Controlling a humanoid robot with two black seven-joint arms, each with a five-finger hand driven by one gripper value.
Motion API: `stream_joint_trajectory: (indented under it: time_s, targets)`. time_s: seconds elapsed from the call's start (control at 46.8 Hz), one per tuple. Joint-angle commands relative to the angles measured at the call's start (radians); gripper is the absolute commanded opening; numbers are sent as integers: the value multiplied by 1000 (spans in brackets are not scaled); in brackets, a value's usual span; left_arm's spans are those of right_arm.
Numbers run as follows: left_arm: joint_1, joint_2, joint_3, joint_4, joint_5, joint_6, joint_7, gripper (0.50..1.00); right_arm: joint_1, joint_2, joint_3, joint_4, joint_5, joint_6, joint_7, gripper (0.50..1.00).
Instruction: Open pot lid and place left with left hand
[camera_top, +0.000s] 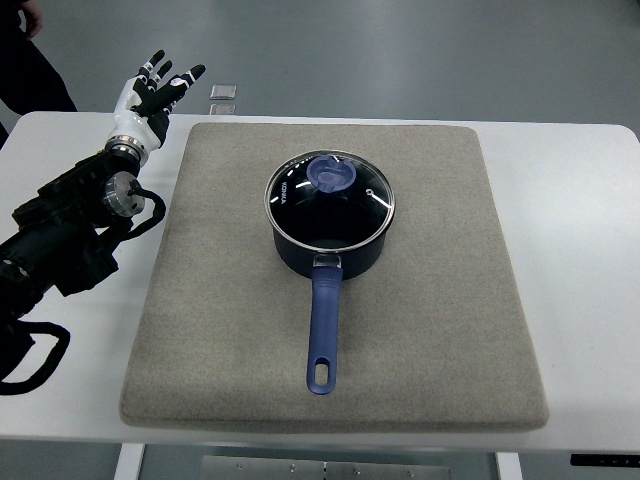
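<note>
Setting: a white table (580, 200) seen steeply from above, most of its top covered by a grey-beige mat (230, 330) with rounded corners.

Pot: a dark blue pot (329, 252) stands on the mat, slightly toward the far edge of the table and near the middle of its width.

Handle: the pot's long blue handle (323, 335) runs straight toward the near edge of the table and ends in a hanging hole.

Lid: a glass lid (330, 200) with a metal rim sits closed on the pot, apart from any hand.

Knob: a blue knob (329, 174) rides on the lid, toward its far side.

Left arm: black, with exposed cables, it enters from the left edge and lies over the bare table strip beside the mat's left side.

Left robot hand: the left robot hand (150, 95) is raised at the far left corner of the table, white palm and black-tipped fingers (190, 74) spread apart, holding nothing and well apart from the pot.

Beyond the table: a small square plate (224, 93) lies on the grey floor past the far edge; a person's dark clothing (25, 60) fills the upper left corner.
</note>
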Motion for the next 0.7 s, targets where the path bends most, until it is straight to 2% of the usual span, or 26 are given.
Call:
stream_joint_trajectory:
  time_s: [0.0,0.684]
  targets:
    - [0,0,0,1,0,1,0,988,0,0,0,0,0,0,-1,917]
    - [0,-2,4,-5,0,3,-6,988,0,0,0,0,0,0,0,917]
